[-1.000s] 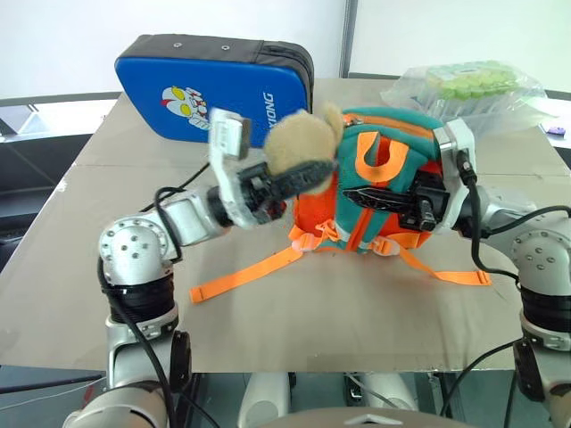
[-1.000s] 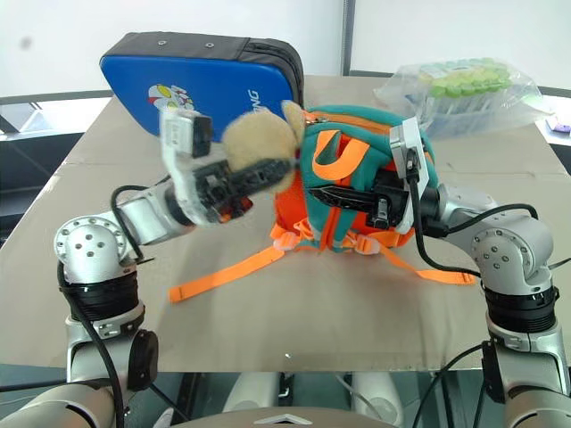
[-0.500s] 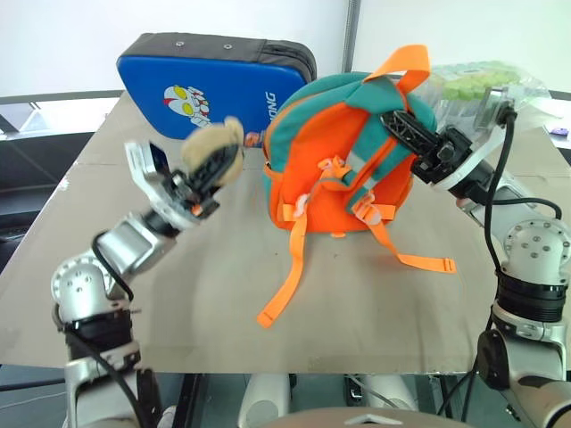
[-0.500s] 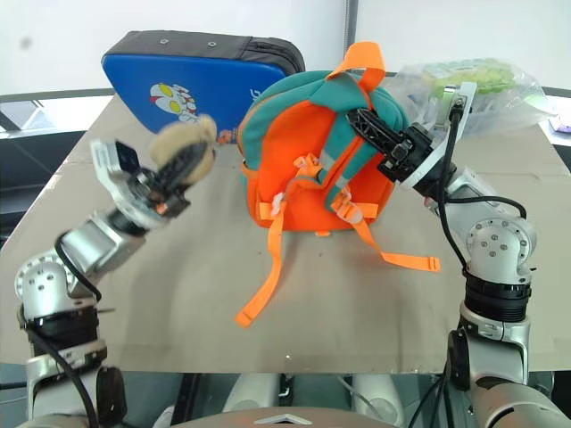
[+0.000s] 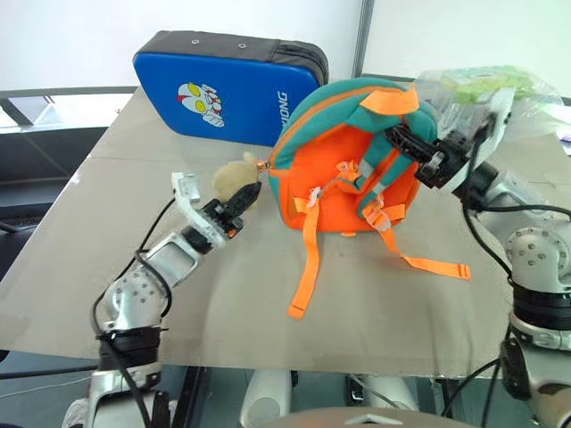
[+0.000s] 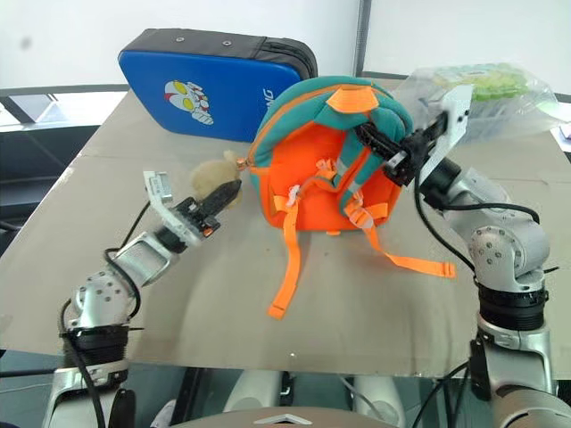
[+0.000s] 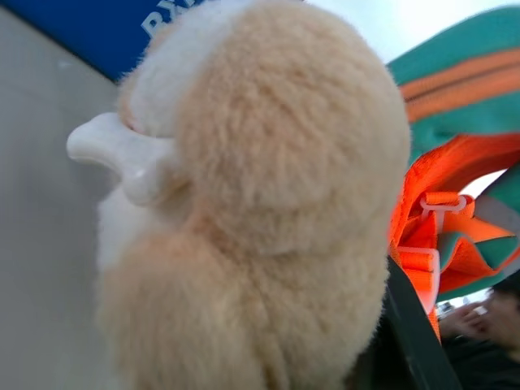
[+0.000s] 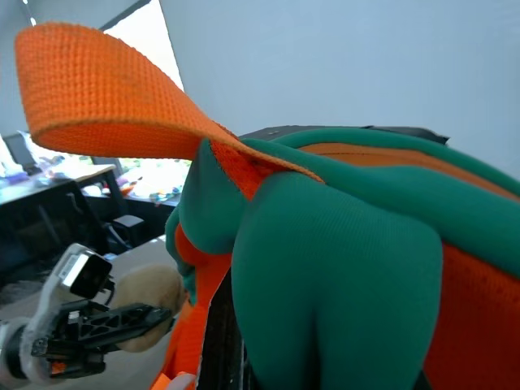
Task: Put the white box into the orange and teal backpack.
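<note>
**Both claws clamped, backpack upright between them**

Your left gripper [image 5: 243, 201] is pinched on the tan plush toy [image 5: 234, 177], low over the table [image 5: 107, 267]. Just past its tips, to its right, the orange and teal backpack [image 5: 343, 169] stands upright. Your right gripper [image 5: 403, 143] is clamped on the backpack's upper strap. Behind your left claw stands the blue padded case [image 5: 223, 89].

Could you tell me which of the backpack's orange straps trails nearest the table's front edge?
The long strap hanging down the left side of the orange and teal backpack; its free end lies closest to the front edge. The other loose strap runs out sideways toward the robot's right.
</note>
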{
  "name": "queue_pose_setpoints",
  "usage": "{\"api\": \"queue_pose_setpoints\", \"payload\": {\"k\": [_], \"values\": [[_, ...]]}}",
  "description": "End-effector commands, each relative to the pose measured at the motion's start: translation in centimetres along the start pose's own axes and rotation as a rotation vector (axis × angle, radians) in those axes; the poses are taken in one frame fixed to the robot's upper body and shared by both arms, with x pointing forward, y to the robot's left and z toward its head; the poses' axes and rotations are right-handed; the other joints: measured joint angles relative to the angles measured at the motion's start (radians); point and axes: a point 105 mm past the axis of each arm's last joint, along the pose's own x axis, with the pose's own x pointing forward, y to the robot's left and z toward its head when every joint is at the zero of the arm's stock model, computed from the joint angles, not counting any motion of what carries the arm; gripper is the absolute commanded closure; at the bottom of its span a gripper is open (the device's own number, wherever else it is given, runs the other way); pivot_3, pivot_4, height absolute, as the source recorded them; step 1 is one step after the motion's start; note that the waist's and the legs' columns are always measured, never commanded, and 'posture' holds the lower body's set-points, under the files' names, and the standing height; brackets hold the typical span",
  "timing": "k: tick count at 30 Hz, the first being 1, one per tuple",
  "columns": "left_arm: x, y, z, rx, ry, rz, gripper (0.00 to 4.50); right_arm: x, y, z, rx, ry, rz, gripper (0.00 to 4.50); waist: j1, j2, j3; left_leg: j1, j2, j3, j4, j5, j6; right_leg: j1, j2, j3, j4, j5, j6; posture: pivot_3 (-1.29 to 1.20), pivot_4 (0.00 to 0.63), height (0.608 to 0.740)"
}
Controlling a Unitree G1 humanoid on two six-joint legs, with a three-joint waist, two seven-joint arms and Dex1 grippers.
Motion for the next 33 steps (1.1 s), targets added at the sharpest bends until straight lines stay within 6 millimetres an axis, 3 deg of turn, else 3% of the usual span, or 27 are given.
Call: {"api": "queue_pose_setpoints", "payload": {"k": [1, 2, 5, 10, 12, 16, 23, 26, 29, 33], "values": [[0.3, 0.1, 1.0, 0.206, -0.008, 0.001, 4.3, -1.0, -0.4, -1.5, -0.143, 0.071, -0.039, 4.5, -0.004, 0.0, 0.0, 0.0, 0.0, 0.001, 0.0, 0.0, 0.0, 0.0, 0.0, 0.0, -0.001, 0.0, 0.0, 0.0, 0.15, 0.74], [0.3, -0.2, 1.0, 0.263, 0.002, -0.018, 3.8, -1.5, -0.6, -2.4, -0.164, 0.104, -0.047, 3.76, -0.005, 0.0, 0.0, 0.0, 0.0, 0.001, -0.001, 0.0, 0.0, 0.0, 0.0, 0.001, -0.001, 0.0, 0.0, 0.0, 0.15, 0.74], [-0.1, -0.8, 0.9, 0.354, 0.024, -0.064, 2.5, -3.1, -0.5, -3.9, -0.177, 0.16, -0.049, 2.49, -0.004, 0.0, 0.0, 0.0, 0.0, 0.001, -0.001, 0.0, 0.0, 0.0, 0.001, 0.001, -0.002, 0.0, 0.0, 0.0, 0.15, 0.74], [-2.6, -0.7, -0.1, 0.505, 0.127, -0.09, 0.16, -6.4, -0.6, -3.6, -0.204, 0.223, -0.071, 0.19, -0.006, 0.001, 0.0, 0.0, 0.002, 0.003, -0.003, 0.0, 0.0, 0.0, 0.0, 0.002, -0.004, 0.0, 0.0, 0.0, 0.15, 0.74], [-3.6, -0.9, -0.6, 0.522, 0.163, -0.102, 0.07, -7.5, -0.6, -3.4, -0.208, 0.243, -0.087, 0.08, -0.005, 0.001, 0.0, 0.0, 0.003, 0.003, -0.003, 0.0, 0.0, 0.0, -0.001, 0.002, -0.006, 0.0, -0.001, 0.0, 0.15, 0.74], [-7.6, -1.5, -1.7, 0.558, 0.244, -0.073, 0.07, -12.5, 0.8, -4.4, -0.148, 0.357, -0.074, 0.08, -0.004, 0.0, 0.0, 0.0, 0.004, 0.001, -0.006, -0.001, 0.0, 0.0, -0.002, 0.002, -0.008, -0.001, -0.001, 0.0, 0.15, 0.74], [-11.7, -1.1, -2.6, 0.624, 0.334, -0.014, 0.07, -19.0, -0.4, -6.8, -0.125, 0.531, -0.181, 0.08, -0.006, 0.001, 0.0, 0.003, 0.005, -0.001, -0.005, -0.001, 0.0, 0.0, -0.003, 0.002, -0.008, -0.002, -0.001, 0.0, 0.15, 0.74], [-13.9, 0.0, -2.7, 0.644, 0.361, 0.036, 0.07, -21.7, -0.5, -8.0, -0.139, 0.605, -0.214, 0.08, -0.006, 0.001, 0.0, 0.003, 0.005, -0.001, -0.005, -0.001, 0.0, 0.0, -0.005, 0.002, -0.008, -0.003, 0.0, 0.0, 0.15, 0.74], [-15.4, 1.0, -2.8, 0.63, 0.374, 0.074, 0.07, -23.3, -0.7, -8.6, -0.128, 0.623, -0.246, 0.08, -0.005, 0.002, -0.001, 0.003, 0.005, -0.001, -0.005, -0.001, 0.0, 0.0, -0.006, 0.002, -0.008, -0.003, -0.001, 0.0, 0.15, 0.74], [-15.5, 1.1, -3.1, 0.605, 0.386, 0.065, 0.07, -24.9, -0.9, -9.7, -0.134, 0.653, -0.264, 0.08, -0.005, 0.002, -0.001, 0.002, 0.005, 0.0, -0.005, -0.001, 0.0, -0.001, -0.004, 0.002, -0.009, -0.003, -0.001, 0.0, 0.15, 0.74]]}}
